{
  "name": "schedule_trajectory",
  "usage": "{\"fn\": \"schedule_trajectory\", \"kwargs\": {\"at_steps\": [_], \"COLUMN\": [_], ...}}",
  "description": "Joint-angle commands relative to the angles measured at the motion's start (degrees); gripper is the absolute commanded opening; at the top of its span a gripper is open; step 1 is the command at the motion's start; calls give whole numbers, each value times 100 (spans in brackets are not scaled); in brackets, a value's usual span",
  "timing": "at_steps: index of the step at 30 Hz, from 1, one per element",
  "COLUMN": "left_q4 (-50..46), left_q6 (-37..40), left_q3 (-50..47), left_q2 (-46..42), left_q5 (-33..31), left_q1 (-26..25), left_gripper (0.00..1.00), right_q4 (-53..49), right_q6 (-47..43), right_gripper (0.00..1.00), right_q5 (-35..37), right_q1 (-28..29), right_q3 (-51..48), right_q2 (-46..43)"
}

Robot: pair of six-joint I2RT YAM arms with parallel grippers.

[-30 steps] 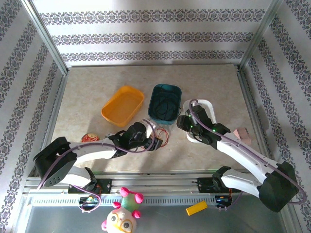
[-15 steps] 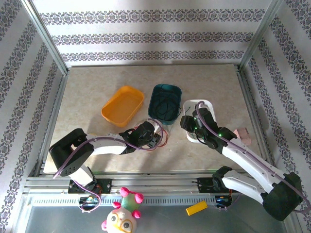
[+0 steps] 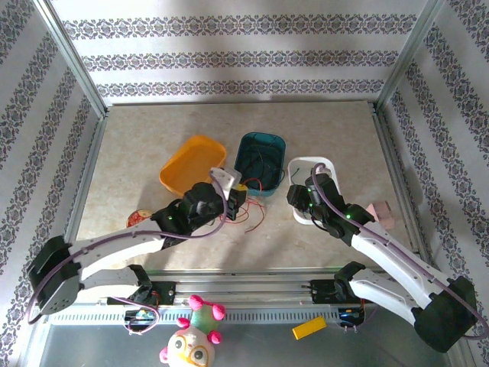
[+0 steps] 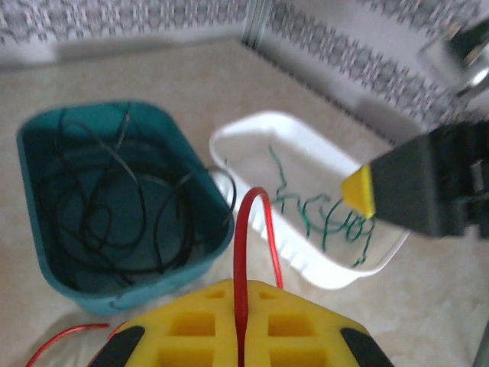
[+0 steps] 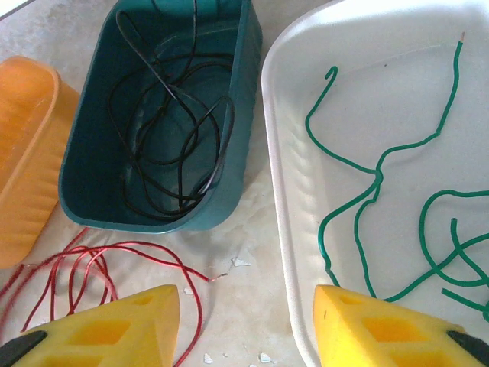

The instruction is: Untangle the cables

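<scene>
Cables in three colours, seen from above and from both wrist cameras. A teal bin (image 3: 260,137) sits mid-counter (image 3: 145,138) and holds the black cable (image 5: 172,130) in loose coils. Just right of the teal bin, a white tray (image 5: 275,153) holds the green cable (image 5: 376,177). Just left of the teal bin stands an orange bin (image 3: 191,164), which looks empty. The red cable (image 4: 243,252) lies in loops on the counter directly in front of the teal bin.

The left gripper (image 3: 231,200), at the teal bin's near left corner, is closed tight on one strand of the red cable, and the wire arches up from between its yellow fingers. The right gripper (image 5: 246,306) hovers over the gap between the teal bin and the white tray, jaws about half open, holding nothing.

The step in hand is probably carrying the red cable off, perhaps to the orange bin. Doing it well likely means lifting slowly and high enough for the trailing loops to clear the teal bin's rim. It also means drawing away from the black coils to avoid snagging, and keeping the pinch firm, since thin wire slips easily.
</scene>
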Motion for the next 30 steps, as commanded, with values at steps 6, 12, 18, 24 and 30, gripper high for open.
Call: {"fn": "schedule_trajectory", "kwargs": {"at_steps": [6, 12, 18, 24, 30], "left_q4": [-408, -645, -787, -711, -1350], "left_q6": [-6, 484, 916, 1366, 1183], "left_q3": [321, 931, 1525, 1733, 2103], "left_q2": [-1039, -1305, -1320, -1357, -983], "left_q5": [-220, 452, 759, -56, -1722], "left_q1": [128, 137, 137, 137, 576], "left_gripper": [0, 0, 0, 0, 0], "right_q4": [58, 82, 106, 118, 117], "right_q6": [49, 17, 17, -47, -136], "right_gripper": [49, 49, 49, 49, 49], "right_q5": [82, -9, -55, -88, -177], "right_q1": [-70, -69, -69, -61, -61], "right_q3": [-3, -29, -56, 4, 80], "right_q2": [73, 58, 79, 122, 181]}}
